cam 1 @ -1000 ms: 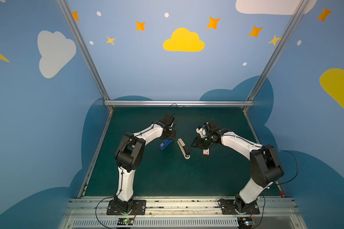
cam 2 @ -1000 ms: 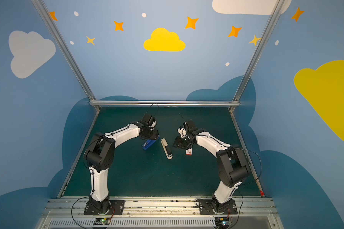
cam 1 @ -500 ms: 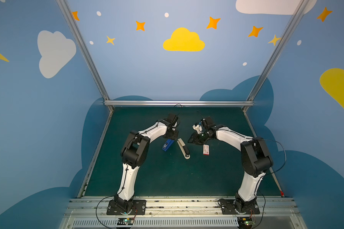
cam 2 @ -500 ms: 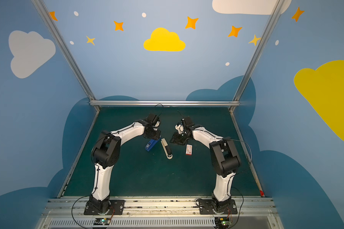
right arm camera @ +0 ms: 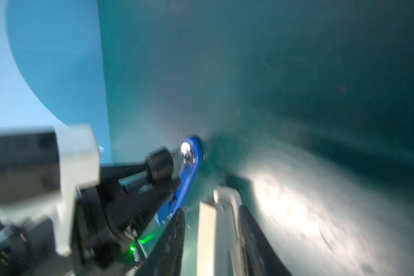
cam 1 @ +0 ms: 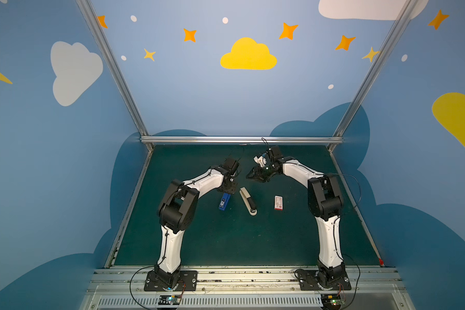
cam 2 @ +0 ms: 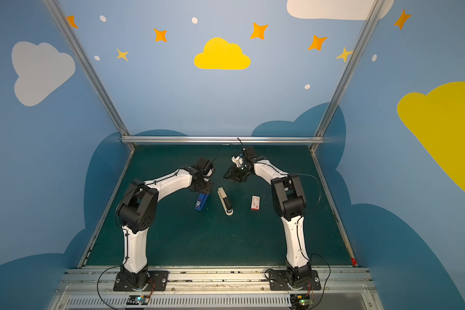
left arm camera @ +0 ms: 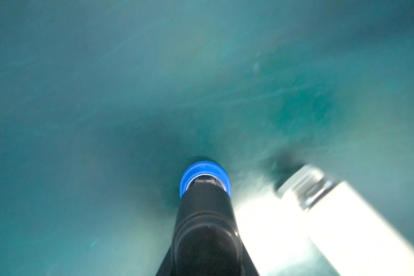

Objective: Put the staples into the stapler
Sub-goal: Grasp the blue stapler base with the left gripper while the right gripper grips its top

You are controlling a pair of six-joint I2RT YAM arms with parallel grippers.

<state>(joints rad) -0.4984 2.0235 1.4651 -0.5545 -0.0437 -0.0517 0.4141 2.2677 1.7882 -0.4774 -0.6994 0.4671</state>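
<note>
The stapler (cam 1: 248, 201) (cam 2: 225, 201), beige with a black top, lies mid-table. The white-and-red box (cam 1: 278, 202) (cam 2: 255, 202) lies closed to its right; the staples are hidden. My left gripper (cam 1: 227, 189) (cam 2: 203, 189) is down at the far end of a small blue tool (cam 1: 224, 201) (left arm camera: 204, 172). In the left wrist view its fingers merge into one dark shape, so a grip cannot be made out. My right gripper (cam 1: 249, 175) (right arm camera: 212, 210) hovers open just beyond the stapler's far end (right arm camera: 206, 234), holding nothing.
The dark green mat (cam 1: 226, 241) is walled by blue panels, with a metal rail (cam 1: 239, 139) along the back. The two grippers are close together near mid-table, and the left one (right arm camera: 158, 165) shows in the right wrist view.
My right gripper has drawn back from over the box toward the far left, leaving the box lying free. My left gripper has shifted slightly right at the blue tool's far end.
</note>
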